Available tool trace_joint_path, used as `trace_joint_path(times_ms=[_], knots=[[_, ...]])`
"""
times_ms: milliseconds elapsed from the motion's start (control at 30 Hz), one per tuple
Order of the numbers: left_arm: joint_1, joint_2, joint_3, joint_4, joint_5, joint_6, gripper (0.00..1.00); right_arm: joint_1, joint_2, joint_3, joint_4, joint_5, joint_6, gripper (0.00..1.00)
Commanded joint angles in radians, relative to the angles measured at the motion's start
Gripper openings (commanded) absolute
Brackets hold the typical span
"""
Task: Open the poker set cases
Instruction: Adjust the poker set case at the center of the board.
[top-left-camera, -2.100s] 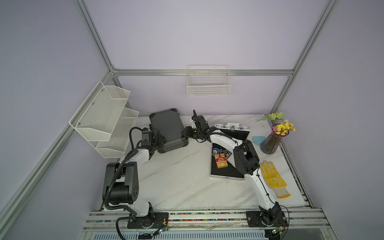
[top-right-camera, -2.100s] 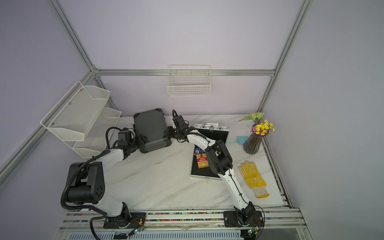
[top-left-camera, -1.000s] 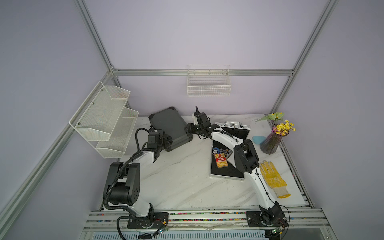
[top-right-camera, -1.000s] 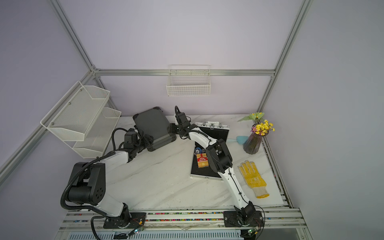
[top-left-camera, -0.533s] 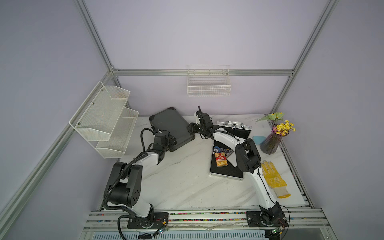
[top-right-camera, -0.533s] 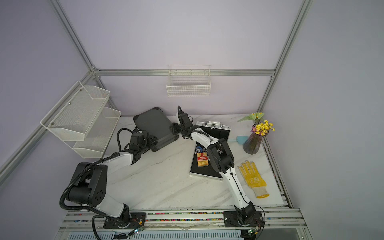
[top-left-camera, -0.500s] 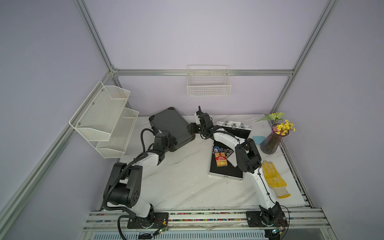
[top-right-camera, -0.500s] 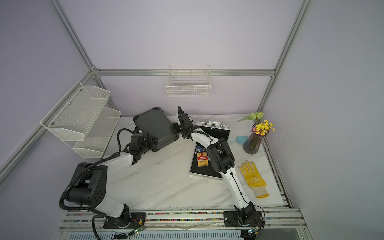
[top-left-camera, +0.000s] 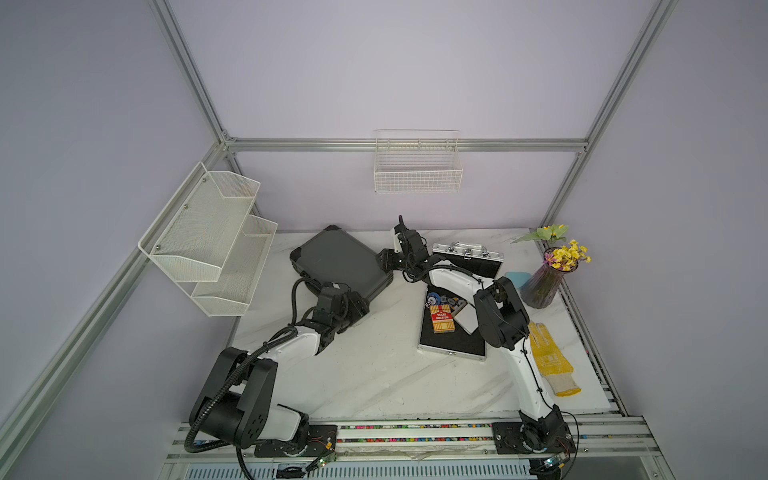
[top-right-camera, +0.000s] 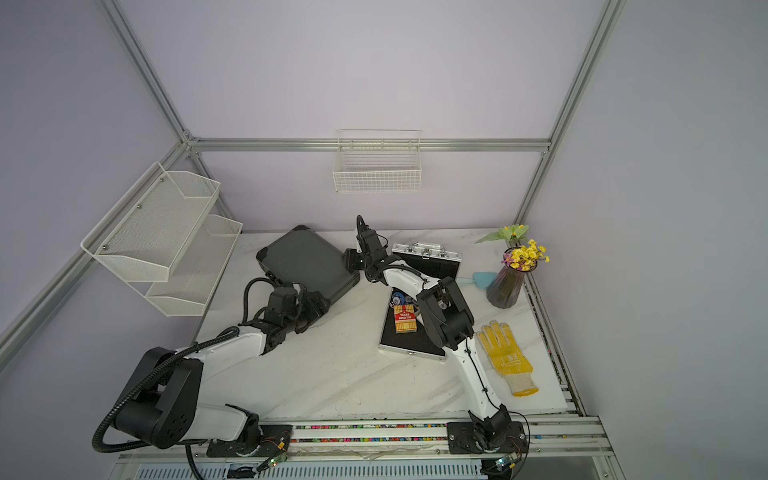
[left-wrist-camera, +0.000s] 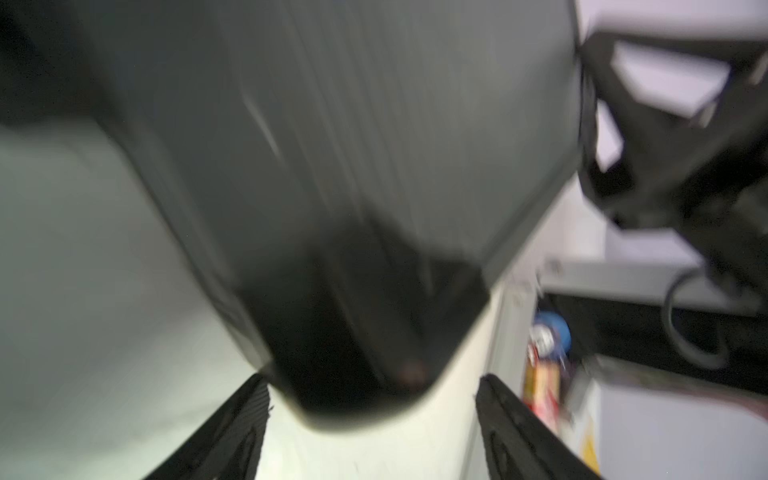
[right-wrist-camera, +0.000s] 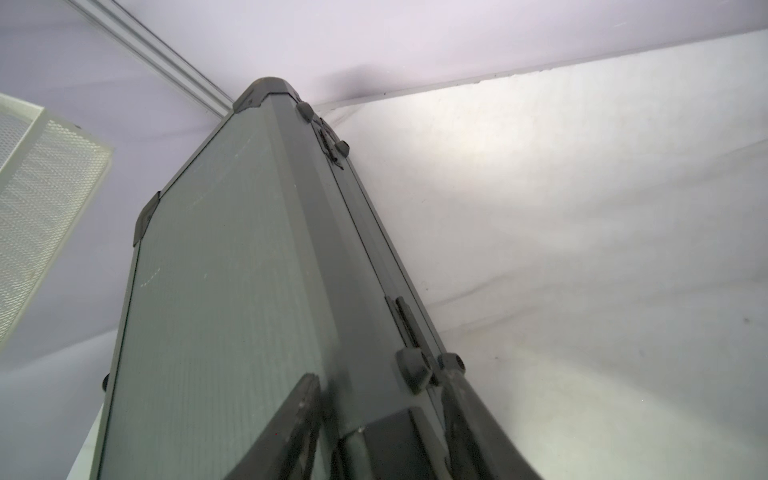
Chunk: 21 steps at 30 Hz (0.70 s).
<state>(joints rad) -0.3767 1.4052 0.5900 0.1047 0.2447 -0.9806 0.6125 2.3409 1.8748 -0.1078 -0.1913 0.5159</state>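
**A:** Now that the dark grey case (top-left-camera: 338, 262) sits cornerwise at the back left of the marbled counter (top-left-camera: 374, 374), what's changed?

**B:** Two seconds ago it lay squarer to the wall. Both arms have followed it round.

**A:** Their pose?

**B:** The left arm stretches low, its pincer (left-wrist-camera: 370, 386) gaping, the case's black corner between the fingers (left-wrist-camera: 245, 419) with a gap on either side. The right arm reaches over the open silver case (top-left-camera: 451, 353), and its pincer (right-wrist-camera: 380, 382) clamps the grey case's edge.

**A:** Surfaces?

**B:** A finely ribbed grey lid with rounded guards. The silver case is lined in black.
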Motion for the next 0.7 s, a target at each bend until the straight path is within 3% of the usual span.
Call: trace_joint_path(times_ms=[0,267,533,667], knots=[[-0.072,-0.071,-0.021,0.109,0.268,-0.071,0.79,0.247,0.029,-0.078,-0.178,-0.309,0.044,0.5],[-0.108,-0.182,-0.076,0.063,0.245,-0.084,0.79,0.268,-0.023,-0.165,-0.176,-0.269,0.061,0.5],[-0.061,-0.389,0.09,-0.4,0.016,0.226,0.81,0.262,-0.057,-0.143,-0.213,-0.178,0.067,0.53],[0.052,-0.463,0.187,-0.562,-0.106,0.378,0.83,0.263,-0.073,-0.119,-0.213,-0.148,0.091,0.58]])
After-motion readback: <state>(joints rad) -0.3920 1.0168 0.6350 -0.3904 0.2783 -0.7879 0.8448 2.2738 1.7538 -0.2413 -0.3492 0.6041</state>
